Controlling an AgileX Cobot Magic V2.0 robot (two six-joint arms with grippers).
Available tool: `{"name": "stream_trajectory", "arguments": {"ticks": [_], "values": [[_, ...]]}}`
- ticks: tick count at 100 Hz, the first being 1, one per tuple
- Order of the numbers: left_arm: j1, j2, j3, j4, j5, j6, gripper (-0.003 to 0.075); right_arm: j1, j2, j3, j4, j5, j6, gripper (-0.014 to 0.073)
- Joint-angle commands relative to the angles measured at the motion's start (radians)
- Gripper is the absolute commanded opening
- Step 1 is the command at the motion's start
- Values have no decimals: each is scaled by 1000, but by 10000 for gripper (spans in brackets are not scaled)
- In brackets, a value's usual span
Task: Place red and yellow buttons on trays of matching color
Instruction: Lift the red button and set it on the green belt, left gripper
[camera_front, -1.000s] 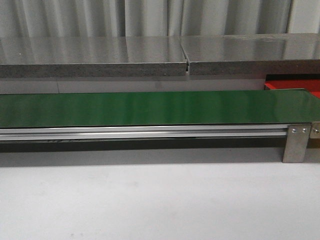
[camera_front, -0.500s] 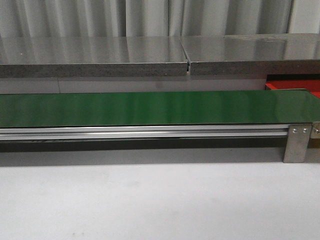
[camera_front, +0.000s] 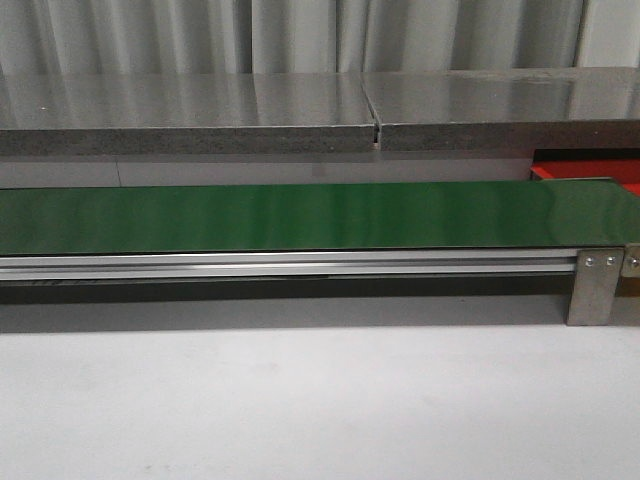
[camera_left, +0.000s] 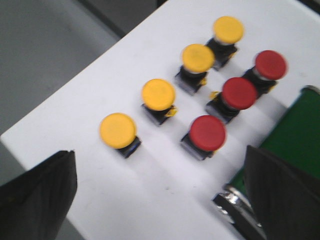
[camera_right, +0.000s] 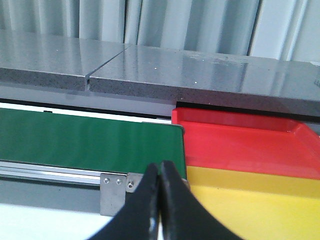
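Left gripper (camera_left: 160, 200) wide above buttons; right gripper (camera_right: 159, 200) pinched closed, holding nothing.
Probably light, rigid, slick-capped: nearest red button (camera_left: 206, 134), just ahead, best pinched by dark body.

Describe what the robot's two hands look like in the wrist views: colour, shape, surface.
Left hand: two broad black fingers with a finely ribbed, matte surface, blocky and wedge-like at the frame edges. Right hand: two smooth, black, slightly glossy fingers that taper to narrow, rounded tips. No cables, markings or arm links show.

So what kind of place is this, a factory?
Probably a test bench set up like a small factory sorting line: a green conveyor belt, red and yellow push buttons waiting on a white table, and a red tray by the belt's end.
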Motion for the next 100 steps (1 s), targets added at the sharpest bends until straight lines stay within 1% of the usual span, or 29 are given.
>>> {"name": "stream_trajectory", "arguments": {"ticks": [1, 9, 15, 49, 57, 72, 92, 100], "values": [[38, -36, 29, 22, -111, -43, 662, 3, -15, -9, -12, -76, -4, -68], [56, -31, 87, 22, -183, -43, 662, 3, -15, -9, -12, -76, -4, -68], [58, -19, 105, 22, -211, -43, 662, 3, -15, -9, -12, -76, -4, -68], [70, 138, 110, 29, -270, -45, 662, 3, -15, -9, -12, -76, -4, -68], [79, 172, 110, 42, -272, -64, 662, 3, -15, -9, -12, -76, -4, -68], [104, 210, 110, 47, -286, -68, 660, 3, -15, -9, -12, -76, -4, -68], [118, 238, 110, 41, -373, -68, 649, 3, -15, -9, -12, -76, -4, -68], [118, 252, 93, 41, -378, -68, 649, 3, -15, -9, -12, -76, -4, -68]]}}
